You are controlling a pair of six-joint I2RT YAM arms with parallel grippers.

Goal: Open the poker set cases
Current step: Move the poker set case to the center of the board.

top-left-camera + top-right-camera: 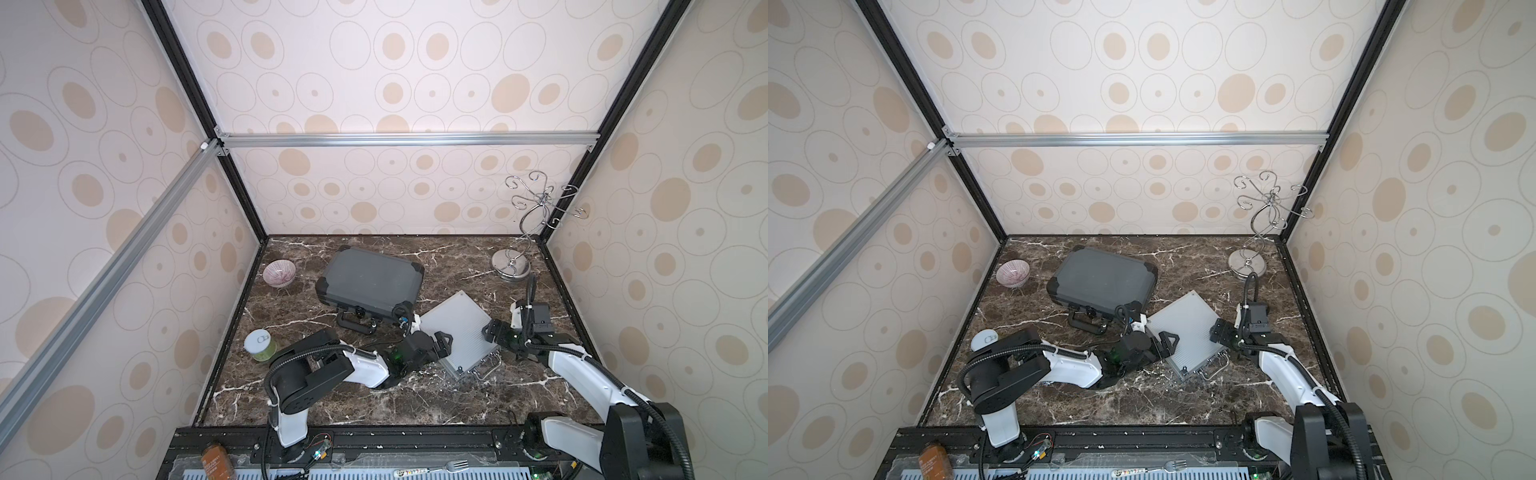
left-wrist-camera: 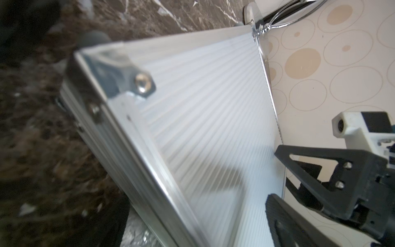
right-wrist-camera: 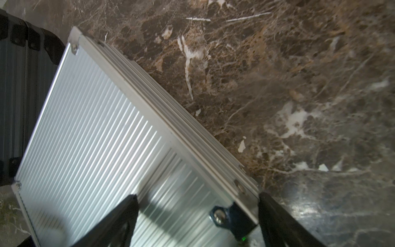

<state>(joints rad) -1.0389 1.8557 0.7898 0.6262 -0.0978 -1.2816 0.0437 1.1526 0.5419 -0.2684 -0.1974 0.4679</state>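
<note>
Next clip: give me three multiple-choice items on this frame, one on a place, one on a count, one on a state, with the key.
1. Where does the pink striped bowl stand?
A) in the far right corner
B) left of the dark grey black-cornered case
C) at the front edge

2. How many cases lie on the brown marble table?
A) one
B) two
C) three

3. How do the jaws of the right gripper stand?
A) open
B) shut
C) hidden

Key:
1 B, the bowl sits beside the grey case.
2 B, the grey one plus the ribbed silver aluminium case.
3 A, they straddle the silver case's corner in the right wrist view.
</note>
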